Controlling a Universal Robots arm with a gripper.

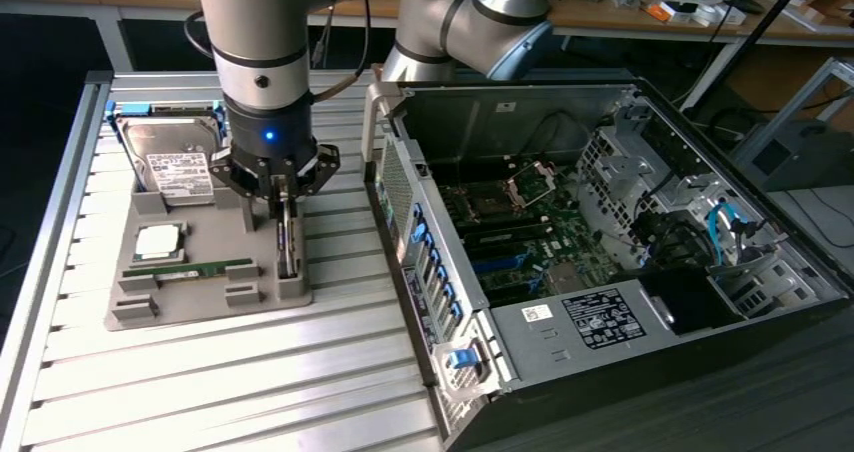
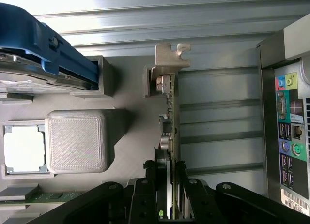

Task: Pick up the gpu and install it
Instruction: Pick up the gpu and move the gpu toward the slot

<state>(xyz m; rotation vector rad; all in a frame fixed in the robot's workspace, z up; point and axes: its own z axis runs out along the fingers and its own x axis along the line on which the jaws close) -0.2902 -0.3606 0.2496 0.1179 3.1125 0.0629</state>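
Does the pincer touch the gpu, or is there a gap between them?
Touching. In the wrist view the pincer has a finger on each face of the gpu, with no gap visible.

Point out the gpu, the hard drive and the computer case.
gpu (image 2: 170, 112): wrist view, middle of its edge.
hard drive (image 1: 180, 170): exterior view, white label.
computer case (image 1: 521, 107): exterior view, inner wall.

The arm (image 1: 267, 62) stands vertical, wrist pointing straight down. Its pincer (image 1: 282, 204) sits low, both fingers (image 2: 152, 178) drawn in against the sides of the gpu (image 2: 170, 108).
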